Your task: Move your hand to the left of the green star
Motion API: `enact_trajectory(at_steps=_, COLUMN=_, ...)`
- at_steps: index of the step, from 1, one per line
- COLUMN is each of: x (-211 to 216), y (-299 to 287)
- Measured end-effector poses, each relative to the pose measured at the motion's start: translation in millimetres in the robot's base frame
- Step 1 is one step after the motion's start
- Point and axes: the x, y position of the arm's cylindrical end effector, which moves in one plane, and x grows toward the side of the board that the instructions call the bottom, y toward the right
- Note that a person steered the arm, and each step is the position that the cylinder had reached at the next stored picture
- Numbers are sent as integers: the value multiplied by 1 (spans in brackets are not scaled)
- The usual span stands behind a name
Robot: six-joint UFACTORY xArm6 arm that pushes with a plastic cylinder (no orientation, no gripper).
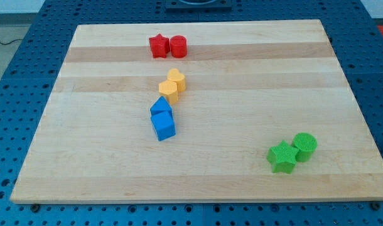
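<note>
The green star (pixel 282 157) lies on the wooden board (pixel 85 157) at the view's lower right. A green cylinder (pixel 304 146) touches it on its upper right side. My tip and the rod do not show anywhere in the camera view, so where the tip stands relative to the star cannot be told.
A red star (pixel 158 46) and a red cylinder (pixel 178 46) sit side by side near the view's top. A yellow heart (pixel 176 79) and a yellow hexagon (pixel 168 91) sit below them. A blue triangle (pixel 161 107) and a blue cube (pixel 162 125) sit lower still.
</note>
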Motion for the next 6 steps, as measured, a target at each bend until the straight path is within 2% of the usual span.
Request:
enact_trajectory(at_steps=1, x=51, y=-51)
enact_trajectory(at_steps=2, x=81, y=-115)
enact_trajectory(at_steps=3, x=79, y=-198)
enact_trajectory(at_steps=4, x=38, y=-260)
enact_trajectory(at_steps=5, x=-8, y=-303)
enact_trajectory(at_steps=6, x=1, y=-307)
